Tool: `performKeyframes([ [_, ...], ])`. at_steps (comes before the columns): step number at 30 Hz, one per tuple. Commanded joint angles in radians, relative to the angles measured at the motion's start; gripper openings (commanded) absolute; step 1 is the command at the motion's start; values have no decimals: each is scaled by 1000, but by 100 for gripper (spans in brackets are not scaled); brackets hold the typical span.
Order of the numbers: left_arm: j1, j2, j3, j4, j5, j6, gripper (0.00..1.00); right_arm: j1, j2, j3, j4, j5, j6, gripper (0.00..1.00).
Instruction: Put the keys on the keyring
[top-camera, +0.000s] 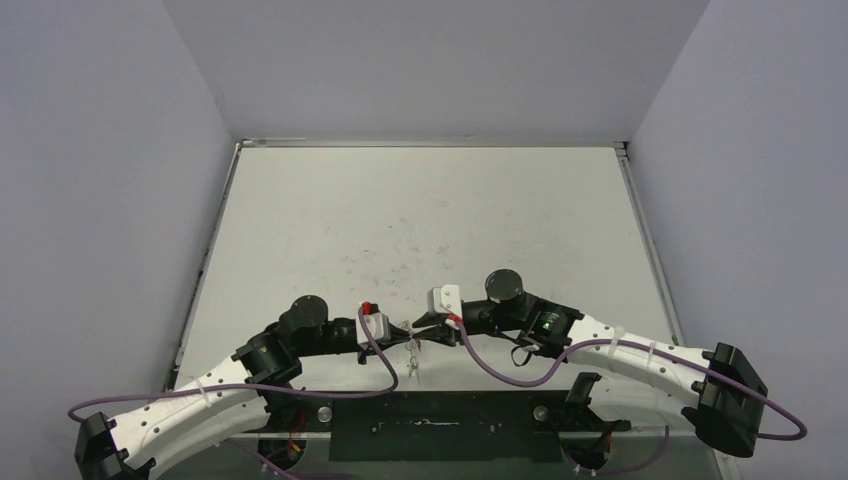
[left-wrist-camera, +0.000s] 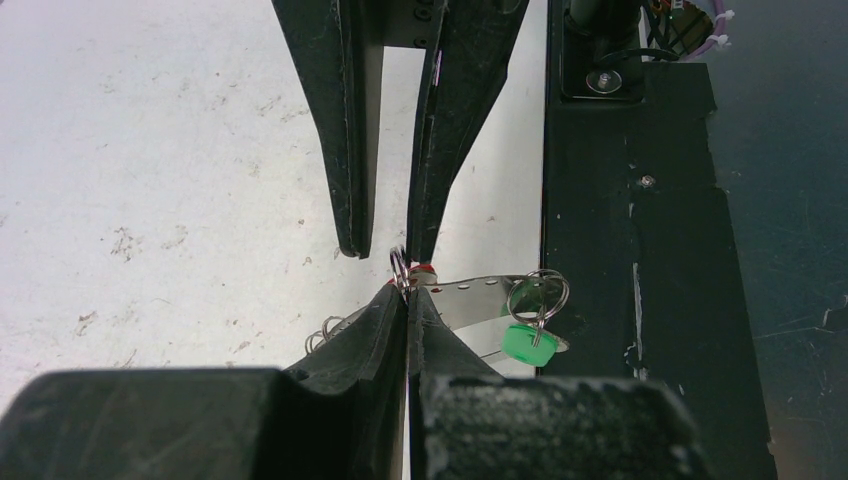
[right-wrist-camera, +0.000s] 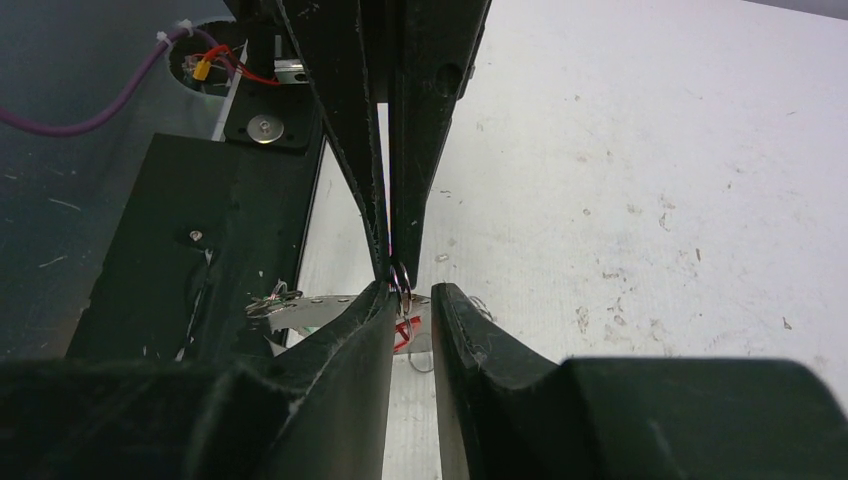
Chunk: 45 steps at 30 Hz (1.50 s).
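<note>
A white table (top-camera: 420, 220) filled the middle of the overhead view, its top flecked with small dark scuff marks (top-camera: 400, 250), densest around the table's centre. A thin metal rim (top-camera: 430, 143) ran along the table's far edge and down both its sides. Plain pale grey walls rose from three sides of the table: a back wall (top-camera: 430, 60), a left wall (top-camera: 100, 200) and a right wall (top-camera: 750, 200). At the table's near edge lay a flat black mounting plate (top-camera: 440, 425), scratched and dusty in the wrist views, with a round silver screw (left-wrist-camera: 604, 80) set in it beside the white top.
</note>
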<state>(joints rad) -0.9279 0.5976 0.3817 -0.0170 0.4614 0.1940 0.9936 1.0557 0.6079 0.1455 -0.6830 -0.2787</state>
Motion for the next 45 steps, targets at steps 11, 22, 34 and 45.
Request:
performKeyframes([
  [11, 0, -5, 25, 62, 31, 12, 0, -7, 42, 74, 2, -71, -32, 21],
  [22, 0, -13, 20, 54, 17, 17, 0, -7, 36, 100, -66, -80, -57, 0],
  [34, 0, -49, 20, 22, -24, 26, 17, -6, 63, 203, -336, -19, -115, 0],
  [45, 0, -91, 4, 25, -53, 22, 28, 8, 125, 377, -628, 123, -173, 0],
])
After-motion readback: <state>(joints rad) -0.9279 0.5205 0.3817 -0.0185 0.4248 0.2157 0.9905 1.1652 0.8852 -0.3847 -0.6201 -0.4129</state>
